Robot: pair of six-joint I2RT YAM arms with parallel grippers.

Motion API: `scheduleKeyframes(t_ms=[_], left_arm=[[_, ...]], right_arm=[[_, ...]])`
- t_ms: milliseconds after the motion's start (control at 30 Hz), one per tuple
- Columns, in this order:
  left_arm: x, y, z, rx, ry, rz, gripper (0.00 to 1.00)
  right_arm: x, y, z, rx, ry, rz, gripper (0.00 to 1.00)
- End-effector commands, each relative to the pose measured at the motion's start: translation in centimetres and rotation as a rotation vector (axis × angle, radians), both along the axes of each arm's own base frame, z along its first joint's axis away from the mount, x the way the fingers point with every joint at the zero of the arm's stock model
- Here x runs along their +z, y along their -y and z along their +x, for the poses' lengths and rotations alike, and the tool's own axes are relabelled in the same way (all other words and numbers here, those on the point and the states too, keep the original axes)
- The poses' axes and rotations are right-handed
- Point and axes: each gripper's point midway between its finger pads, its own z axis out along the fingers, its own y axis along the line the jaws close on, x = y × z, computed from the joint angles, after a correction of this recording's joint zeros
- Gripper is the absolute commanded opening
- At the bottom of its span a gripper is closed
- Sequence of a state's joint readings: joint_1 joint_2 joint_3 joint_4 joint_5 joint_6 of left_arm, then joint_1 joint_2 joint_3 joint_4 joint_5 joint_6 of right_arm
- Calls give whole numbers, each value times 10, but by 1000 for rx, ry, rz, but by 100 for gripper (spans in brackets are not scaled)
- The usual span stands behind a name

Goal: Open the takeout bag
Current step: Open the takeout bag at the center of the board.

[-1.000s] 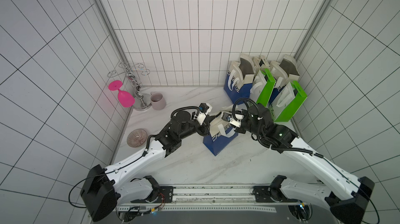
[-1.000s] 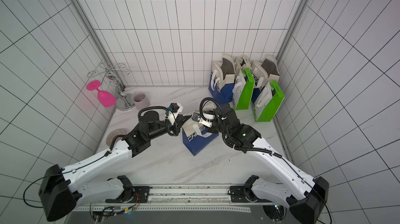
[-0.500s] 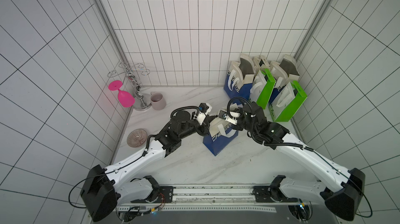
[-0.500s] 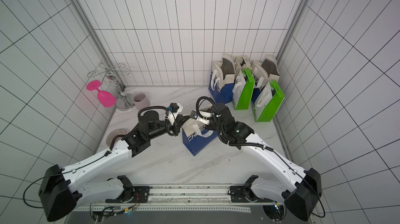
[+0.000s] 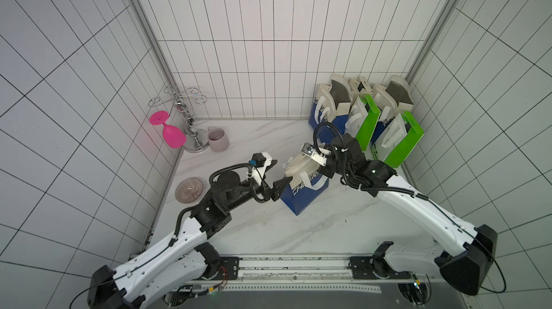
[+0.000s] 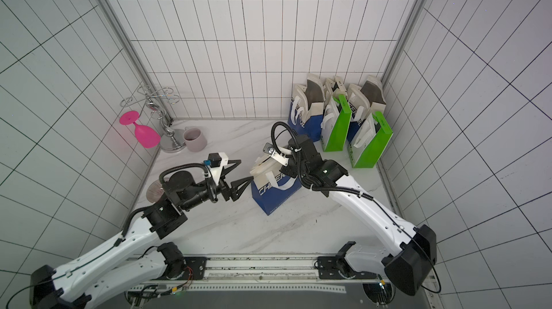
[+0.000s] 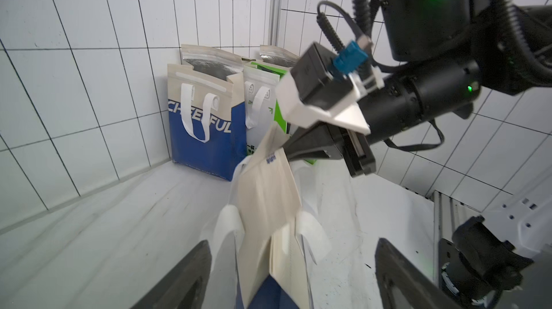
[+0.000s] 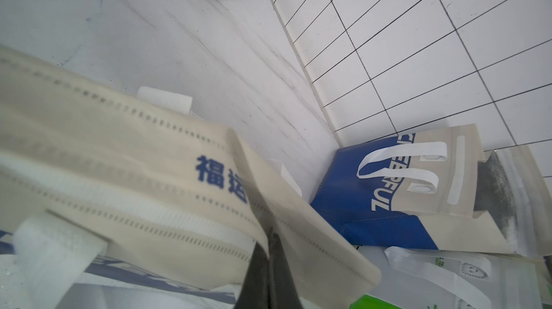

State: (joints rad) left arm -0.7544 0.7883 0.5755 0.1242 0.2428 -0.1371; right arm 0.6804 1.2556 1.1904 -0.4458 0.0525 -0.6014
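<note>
Blue-cream takeout bag (image 5: pixel 304 194): top flap clenched in right jaws; left jaws spread wide, opposite edge just beyond their tips.

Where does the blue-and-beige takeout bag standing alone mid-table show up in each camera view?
In a top view: takeout bag just right of centre.
In a top view: takeout bag at centre.
Left wrist: its beige top runs from centre to the bottom edge.
Right wrist: its beige top fills the lower left.
Shared landmark: blue CHEERFUL bag at the end of the back row.
</note>
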Motion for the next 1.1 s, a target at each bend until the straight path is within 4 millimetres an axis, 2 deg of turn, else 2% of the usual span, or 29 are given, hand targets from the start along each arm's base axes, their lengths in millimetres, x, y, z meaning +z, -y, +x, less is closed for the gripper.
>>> scheduleKeyframes(t_ms=[0,100,233,367,433,600,633,733,800,833,1067], left_arm=[[-43,5,-22,-50,-131,-35,86],[-69,13,-32,-63,-163,-30,86],[-91,33,-31,-68,-197,7,86],[-106,48,-18,-47,-235,39,86],[-112,49,-7,7,-237,53,84],[-123,50,13,89,-213,90,72],[-122,54,12,71,-208,93,66],[-118,62,13,38,-185,107,32],[-116,60,18,51,-181,108,4],[-115,57,20,57,-182,106,0],[-115,36,33,64,-211,124,0]], right_arm=[[28,3,-2,-60,-57,84,0],[28,4,-3,-74,-68,84,0],[29,4,-5,-83,-72,85,0],[28,5,-8,-84,-81,91,0],[28,4,-10,-82,-87,92,0],[30,5,-12,-86,-103,100,0],[30,4,-13,-84,-110,101,0],[34,8,-12,-101,-109,93,0],[37,10,-12,-112,-107,91,0],[39,10,-12,-112,-106,92,0],[58,17,-7,-116,-49,39,0]])
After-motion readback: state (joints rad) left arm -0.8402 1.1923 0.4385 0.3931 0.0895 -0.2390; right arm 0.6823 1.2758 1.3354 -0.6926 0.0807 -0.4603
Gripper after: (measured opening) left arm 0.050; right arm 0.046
